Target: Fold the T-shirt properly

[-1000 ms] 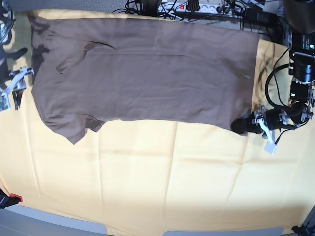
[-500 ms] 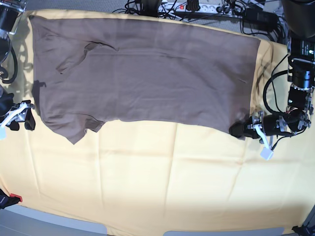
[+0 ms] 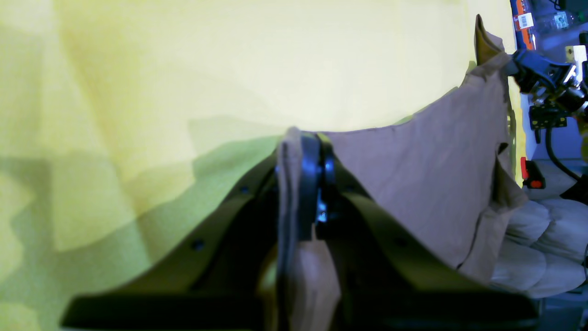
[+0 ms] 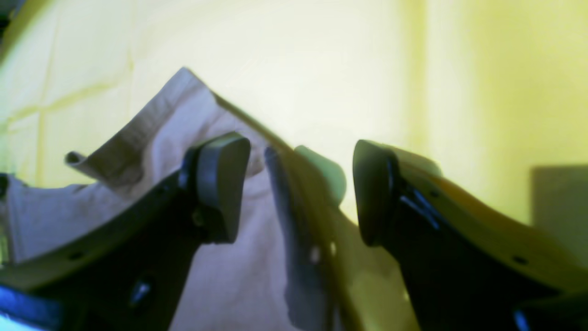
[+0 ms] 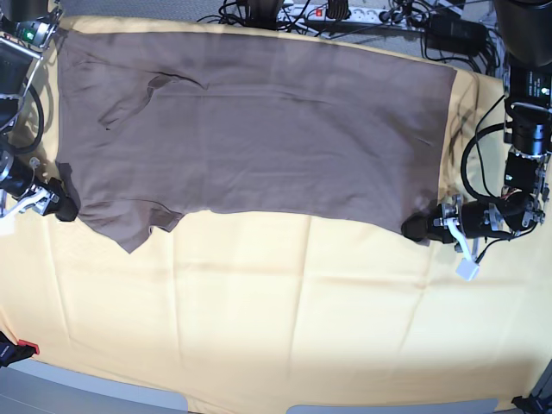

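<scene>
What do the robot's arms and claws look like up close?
Each arm is black metal with silvery brackets and looping black cables. The left gripper has slim dark fingers with small holes; a white tag hangs near its wrist. The right gripper has broad, rounded dark pads.

Pale yellow table cloth, creased; black cables and power strip behind.

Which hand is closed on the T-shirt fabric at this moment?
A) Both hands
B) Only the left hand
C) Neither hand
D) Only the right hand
B: the left hand pinches a fold of the T-shirt between shut fingers, while the right hand stands open at the sleeve edge.
</scene>
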`<state>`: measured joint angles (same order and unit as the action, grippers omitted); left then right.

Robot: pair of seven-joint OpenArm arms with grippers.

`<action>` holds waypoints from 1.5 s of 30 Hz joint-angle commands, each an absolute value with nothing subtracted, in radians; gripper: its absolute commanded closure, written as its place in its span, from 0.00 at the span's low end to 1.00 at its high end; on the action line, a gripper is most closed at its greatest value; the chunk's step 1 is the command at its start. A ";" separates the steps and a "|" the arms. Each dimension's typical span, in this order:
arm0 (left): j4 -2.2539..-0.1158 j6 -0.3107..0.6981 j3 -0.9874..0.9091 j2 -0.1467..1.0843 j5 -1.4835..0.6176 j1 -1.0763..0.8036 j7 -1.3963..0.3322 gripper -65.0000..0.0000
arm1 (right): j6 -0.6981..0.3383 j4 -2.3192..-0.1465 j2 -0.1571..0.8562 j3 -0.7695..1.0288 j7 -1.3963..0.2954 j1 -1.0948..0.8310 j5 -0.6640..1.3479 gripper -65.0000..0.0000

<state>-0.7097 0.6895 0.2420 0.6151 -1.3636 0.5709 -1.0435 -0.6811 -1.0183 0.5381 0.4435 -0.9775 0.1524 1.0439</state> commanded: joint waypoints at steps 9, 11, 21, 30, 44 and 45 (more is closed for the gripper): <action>-0.721 0.698 0.235 0.632 -1.392 0.601 -1.025 1.00 | -0.698 -1.030 0.517 0.451 -1.047 0.175 1.129 0.40; -0.721 0.698 0.235 0.632 -1.392 0.601 -1.025 1.00 | -0.698 -1.030 0.517 0.451 -1.026 0.178 1.124 0.48; -0.721 0.698 0.235 0.632 -1.404 0.601 -1.024 1.00 | -0.698 -1.030 0.517 0.451 -0.890 0.178 1.031 1.00; -0.722 0.698 0.185 0.632 -1.403 0.646 -1.017 1.00 | -0.686 -1.030 0.518 0.451 -0.864 0.230 0.954 1.00; -0.722 0.698 0.149 0.616 -1.213 0.702 -0.802 1.00 | -0.650 -1.031 0.519 0.451 -0.749 0.332 0.800 1.00; -0.722 0.698 0.149 0.614 -1.186 0.702 -0.781 1.00 | -0.650 -1.031 0.519 0.451 -0.743 0.332 0.795 1.00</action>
